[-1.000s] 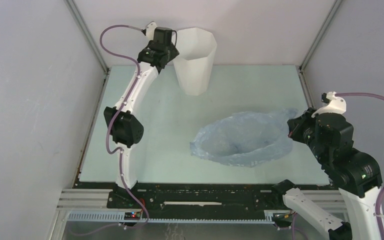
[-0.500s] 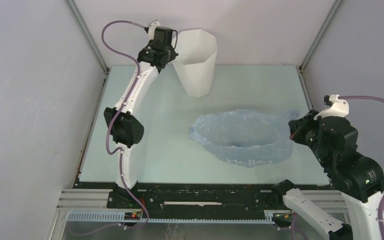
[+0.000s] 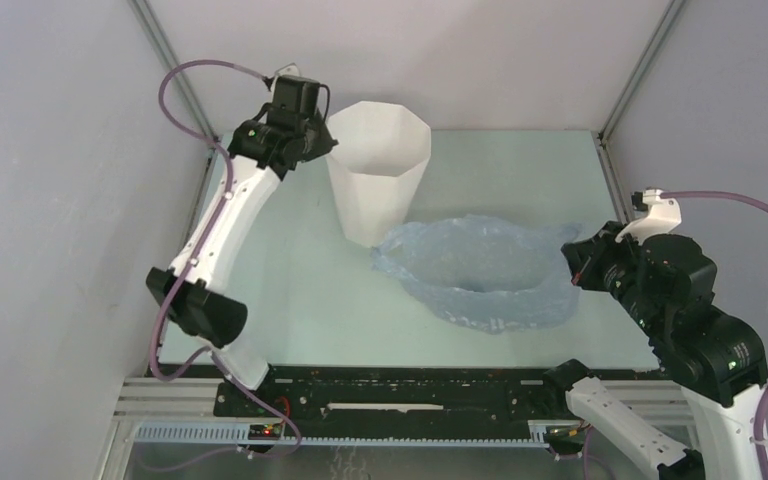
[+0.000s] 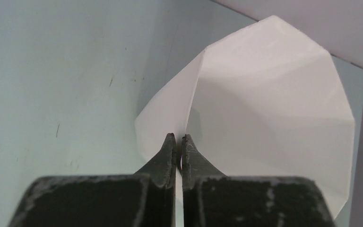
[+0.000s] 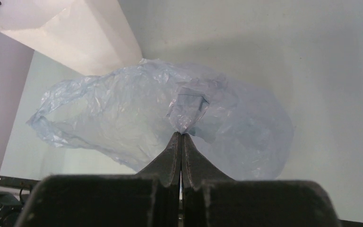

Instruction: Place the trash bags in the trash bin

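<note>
The white faceted trash bin (image 3: 380,170) stands upright near the middle back of the table. My left gripper (image 3: 328,148) is shut on the bin's left rim; in the left wrist view the rim wall runs between my fingertips (image 4: 179,138) and the bin (image 4: 274,109) fills the right side. The pale-blue trash bag (image 3: 480,270) is held open just right of the bin, its left edge touching the bin's base. My right gripper (image 3: 570,258) is shut on the bag's right edge; in the right wrist view the film (image 5: 160,113) bunches at my fingertips (image 5: 181,135).
The pale green table (image 3: 300,290) is walled by grey panels at the left, back and right. A metal rail (image 3: 410,395) with both arm bases runs along the near edge. The bin also shows at the top left of the right wrist view (image 5: 75,33).
My left gripper has pulled the bin toward the near side and left, close to the bag. My right gripper has kept the bag nearly in place; it now touches the bin.
</note>
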`<move>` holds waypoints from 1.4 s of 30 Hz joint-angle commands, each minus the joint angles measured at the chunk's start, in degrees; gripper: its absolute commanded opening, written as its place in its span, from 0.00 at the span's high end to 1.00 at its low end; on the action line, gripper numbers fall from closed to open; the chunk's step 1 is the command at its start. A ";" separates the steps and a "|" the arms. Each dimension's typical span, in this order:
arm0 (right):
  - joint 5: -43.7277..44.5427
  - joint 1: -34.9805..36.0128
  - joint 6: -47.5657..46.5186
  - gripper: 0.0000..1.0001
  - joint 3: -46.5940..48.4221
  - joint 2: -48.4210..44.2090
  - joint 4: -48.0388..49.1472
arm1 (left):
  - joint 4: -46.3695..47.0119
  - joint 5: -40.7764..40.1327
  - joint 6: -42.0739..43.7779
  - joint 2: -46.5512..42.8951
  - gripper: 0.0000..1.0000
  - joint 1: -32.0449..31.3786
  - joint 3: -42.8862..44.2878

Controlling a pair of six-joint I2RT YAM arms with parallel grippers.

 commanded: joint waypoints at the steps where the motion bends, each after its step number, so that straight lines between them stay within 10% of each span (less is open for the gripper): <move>1: -3.10 -0.34 -2.32 1.00 -0.33 -0.77 2.51 | 2.58 3.94 -4.32 -7.46 1.00 -0.63 -7.66; 11: -8.43 -0.34 -2.80 1.00 -1.02 -2.81 1.29 | 8.31 7.43 -9.44 -18.63 0.95 -1.25 -25.17; 18: -10.67 -0.34 -2.25 1.00 -1.00 -3.28 1.15 | 8.75 10.62 -6.48 -24.23 0.38 -2.05 -27.78; 27: -13.97 -0.34 -2.16 1.00 -0.99 -4.21 -0.24 | 8.68 21.56 -2.78 -38.44 0.01 -5.35 -35.95; 42: -17.27 -0.34 -0.70 1.00 -1.01 -6.05 -2.93 | 13.13 13.76 -11.62 -39.04 0.02 -27.46 -49.83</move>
